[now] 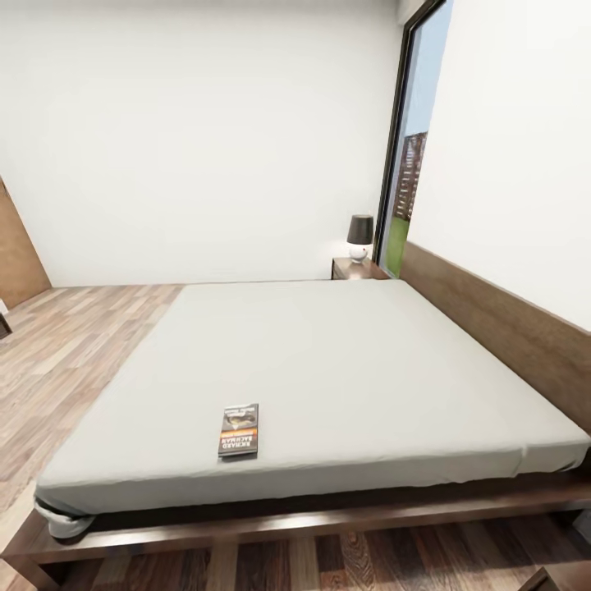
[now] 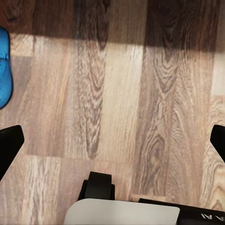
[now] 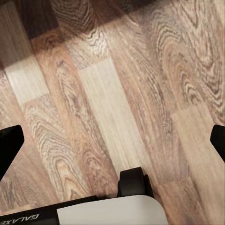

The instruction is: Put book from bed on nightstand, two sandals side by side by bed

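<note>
There is one bed (image 1: 460, 501) with one pale mattress (image 1: 328, 369) and one dark headboard (image 1: 501, 320). One book (image 1: 239, 429) lies on the mattress, near its front edge. One nightstand (image 1: 355, 269) stands at the bed's far corner, and it carries one lamp (image 1: 359, 236). One tall window (image 1: 410, 156) shows in the head view. In the left wrist view, one blue sandal (image 2: 4, 65) lies on the plank floor (image 2: 122, 93), cut off by the frame. Two black finger tips of the left gripper (image 2: 112, 140) show there, spread wide apart, and two of the right gripper (image 3: 112, 140) in the right wrist view, likewise spread.
</note>
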Robot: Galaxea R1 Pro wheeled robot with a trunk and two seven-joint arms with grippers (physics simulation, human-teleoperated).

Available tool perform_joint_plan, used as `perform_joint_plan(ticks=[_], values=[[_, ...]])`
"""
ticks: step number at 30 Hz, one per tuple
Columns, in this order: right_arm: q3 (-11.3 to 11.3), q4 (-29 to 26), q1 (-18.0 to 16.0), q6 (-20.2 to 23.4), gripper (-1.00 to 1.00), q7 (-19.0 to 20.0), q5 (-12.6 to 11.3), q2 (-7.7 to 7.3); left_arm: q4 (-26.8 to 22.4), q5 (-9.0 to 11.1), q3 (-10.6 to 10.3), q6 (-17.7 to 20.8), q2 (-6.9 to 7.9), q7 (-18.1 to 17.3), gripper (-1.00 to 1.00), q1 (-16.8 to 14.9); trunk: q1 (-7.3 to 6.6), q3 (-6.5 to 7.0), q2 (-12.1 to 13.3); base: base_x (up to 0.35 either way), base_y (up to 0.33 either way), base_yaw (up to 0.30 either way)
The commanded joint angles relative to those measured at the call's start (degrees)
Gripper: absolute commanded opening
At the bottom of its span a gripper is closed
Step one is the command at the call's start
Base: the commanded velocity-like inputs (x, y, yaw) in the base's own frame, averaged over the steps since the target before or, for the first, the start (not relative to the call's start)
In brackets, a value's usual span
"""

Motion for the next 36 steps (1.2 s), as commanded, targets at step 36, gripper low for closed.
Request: perform_joint_plan(ticks=[36], values=[[-0.44,0.06,-0.04,-0.1,1.0,0.31,-0.17,-0.02,0.08,-0.6,0.47,-0.21,0.01,0.06,1.0,-0.04,-7.92,6.42,14.43,0.0,0.0,0.0]])
